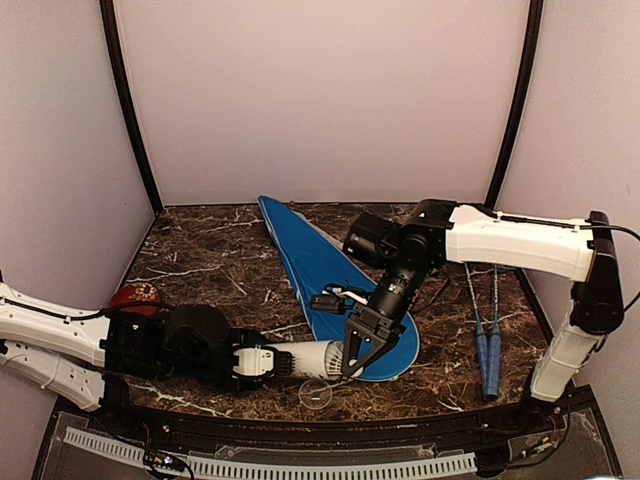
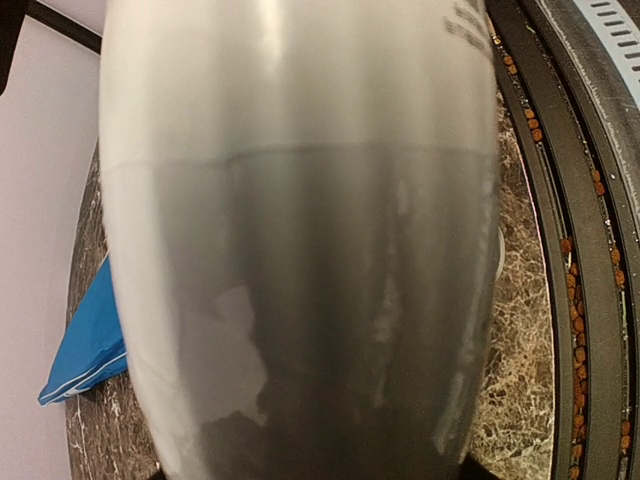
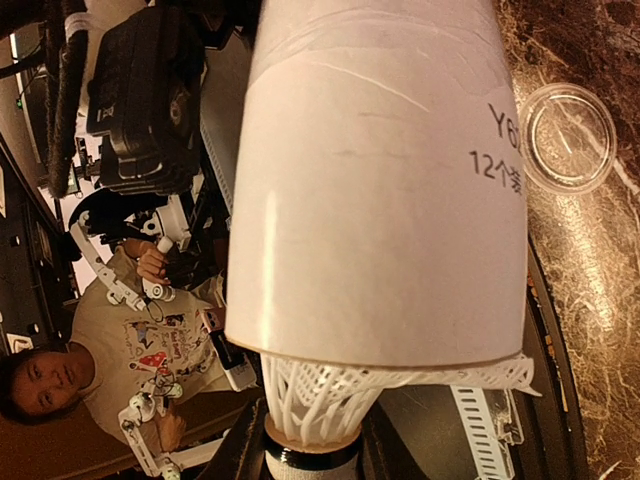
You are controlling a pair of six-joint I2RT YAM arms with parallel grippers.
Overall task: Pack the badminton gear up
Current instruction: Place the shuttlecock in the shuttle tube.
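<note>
My left gripper [image 1: 255, 362] is shut on the long white tube [image 1: 305, 360] and holds it lying level near the table's front edge. The tube fills the left wrist view [image 2: 300, 250] and hides my fingers there. My right gripper [image 1: 357, 350] is at the tube's open end. In the right wrist view it [image 3: 312, 450] is shut on the cork base of a white shuttlecock [image 3: 320, 395], whose skirt is partly inside the tube's mouth [image 3: 380, 180]. The blue racket cover [image 1: 325, 270] lies flat behind. Two rackets with blue handles [image 1: 487, 350] lie at the right.
A clear round lid [image 1: 315, 395] lies on the table just in front of the tube; it also shows in the right wrist view [image 3: 568, 137]. A small red oval object [image 1: 135, 297] sits at the left beside the left arm. Walls enclose the table.
</note>
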